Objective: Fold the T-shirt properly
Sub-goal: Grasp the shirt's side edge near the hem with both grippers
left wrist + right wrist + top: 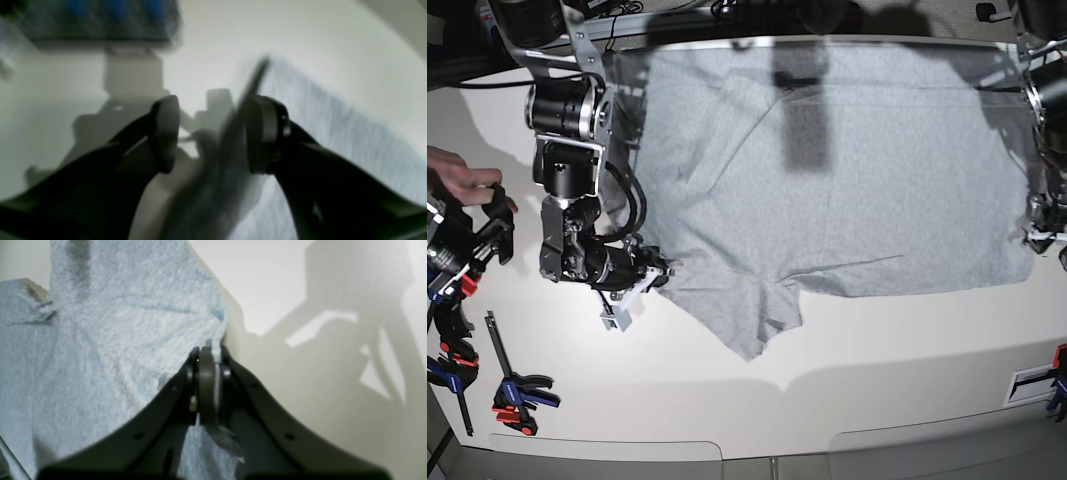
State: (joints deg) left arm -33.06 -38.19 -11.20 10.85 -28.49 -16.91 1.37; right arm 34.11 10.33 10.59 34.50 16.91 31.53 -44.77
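The light grey T-shirt [847,170] lies spread on the white table [877,360], plain side up, with one sleeve [752,320] pointing to the front. My right gripper [208,373] is shut on the shirt's edge [133,323]; in the base view it [659,272] is at the shirt's left side, beside that sleeve. My left gripper [213,133] is open, its fingers [165,133] wide apart, with a blurred edge of cloth [333,126] against the right finger. In the base view it [1039,222] is at the shirt's right edge.
Several clamps [512,390] lie at the front left of the table. A person's hand [467,180] is at the left edge. A small label [1032,385] sits at the front right. A blurred dark and blue object [100,20] shows beyond the left gripper.
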